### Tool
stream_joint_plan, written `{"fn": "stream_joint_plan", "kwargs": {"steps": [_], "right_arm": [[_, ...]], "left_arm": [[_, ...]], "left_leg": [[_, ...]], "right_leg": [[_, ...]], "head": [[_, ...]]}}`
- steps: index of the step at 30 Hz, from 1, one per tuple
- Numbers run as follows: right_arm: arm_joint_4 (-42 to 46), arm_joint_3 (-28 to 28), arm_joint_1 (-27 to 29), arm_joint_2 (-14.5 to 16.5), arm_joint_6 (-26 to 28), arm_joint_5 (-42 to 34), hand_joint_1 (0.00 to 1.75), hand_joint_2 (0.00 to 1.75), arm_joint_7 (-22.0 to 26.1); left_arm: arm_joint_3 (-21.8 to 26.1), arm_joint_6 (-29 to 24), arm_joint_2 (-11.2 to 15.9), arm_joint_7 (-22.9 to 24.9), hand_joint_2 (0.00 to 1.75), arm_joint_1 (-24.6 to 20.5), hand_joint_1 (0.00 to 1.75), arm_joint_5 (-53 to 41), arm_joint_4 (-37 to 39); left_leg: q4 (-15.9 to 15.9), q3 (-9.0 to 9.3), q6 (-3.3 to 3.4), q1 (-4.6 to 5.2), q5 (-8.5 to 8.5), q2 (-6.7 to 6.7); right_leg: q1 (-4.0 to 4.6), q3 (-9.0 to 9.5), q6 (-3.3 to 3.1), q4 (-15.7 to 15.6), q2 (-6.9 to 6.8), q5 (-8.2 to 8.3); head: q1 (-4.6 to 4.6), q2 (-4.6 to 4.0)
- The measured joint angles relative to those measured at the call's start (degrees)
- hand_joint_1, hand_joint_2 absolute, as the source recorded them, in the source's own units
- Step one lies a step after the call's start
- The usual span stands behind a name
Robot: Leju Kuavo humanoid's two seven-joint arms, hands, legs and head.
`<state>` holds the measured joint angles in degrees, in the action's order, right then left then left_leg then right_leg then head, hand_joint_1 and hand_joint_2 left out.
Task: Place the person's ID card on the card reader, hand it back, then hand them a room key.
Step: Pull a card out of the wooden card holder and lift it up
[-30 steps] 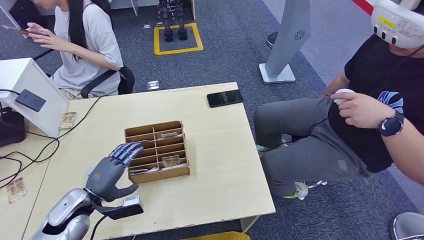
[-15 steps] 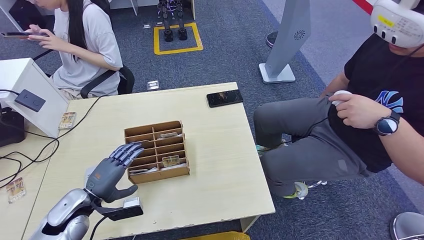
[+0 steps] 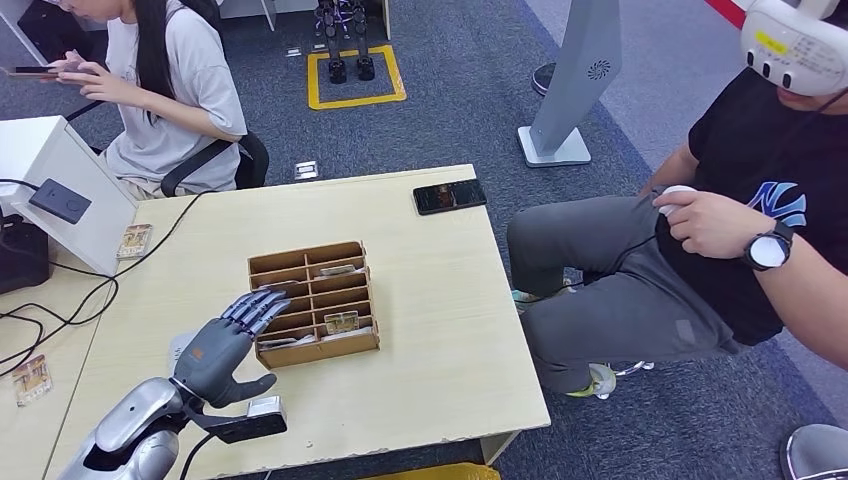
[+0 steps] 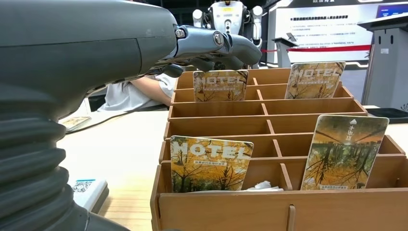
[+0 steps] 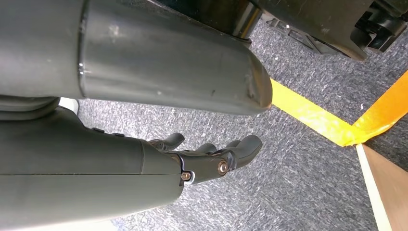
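My left hand [image 3: 222, 345] hovers with fingers spread and nothing in it, its fingertips [image 3: 262, 303] at the left side of the wooden key box [image 3: 300, 352]. Close up, the left hand [image 4: 144, 48] reaches over the box's [image 4: 269, 211] back rows. Several hotel key cards stand upright in the slots; one [image 4: 210, 163] is in the front row, another [image 4: 344, 151] beside it. A black reader [image 3: 60, 200] lies on the white stand at far left. My right hand [image 5: 202, 156] hangs over the carpet, fingers loosely extended, holding nothing.
Loose cards [image 3: 134, 240] [image 3: 32, 378] and cables lie on the left table. A black phone [image 3: 450, 196] sits at the table's far right corner. One person in a headset [image 3: 760, 200] sits to the right, another [image 3: 170, 90] at the back left.
My left hand has sunk and drifted slightly right along the box's left side. The seated person on the right has shifted an arm a little.
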<state>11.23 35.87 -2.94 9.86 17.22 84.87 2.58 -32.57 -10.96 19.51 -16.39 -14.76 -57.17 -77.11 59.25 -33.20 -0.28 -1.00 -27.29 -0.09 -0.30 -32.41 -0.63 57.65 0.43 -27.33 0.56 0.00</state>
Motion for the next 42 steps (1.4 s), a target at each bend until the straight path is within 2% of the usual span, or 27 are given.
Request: {"fn": "stream_joint_plan", "kwargs": {"steps": [42], "right_arm": [[0.0, 0.02, -0.03, 0.0, -0.04, 0.68, 0.0, 0.0, 0.37]], "left_arm": [[-0.02, 0.6, 0.44, 1.09, 1.75, -0.01, 0.0, -2.48, 1.46]], "left_leg": [[0.0, 0.0, 0.0, 0.0, 0.0, 0.0]], "right_leg": [[0.0, -0.01, 0.0, 0.0, 0.01, 0.0]], "head": [[0.01, 0.0]]}}
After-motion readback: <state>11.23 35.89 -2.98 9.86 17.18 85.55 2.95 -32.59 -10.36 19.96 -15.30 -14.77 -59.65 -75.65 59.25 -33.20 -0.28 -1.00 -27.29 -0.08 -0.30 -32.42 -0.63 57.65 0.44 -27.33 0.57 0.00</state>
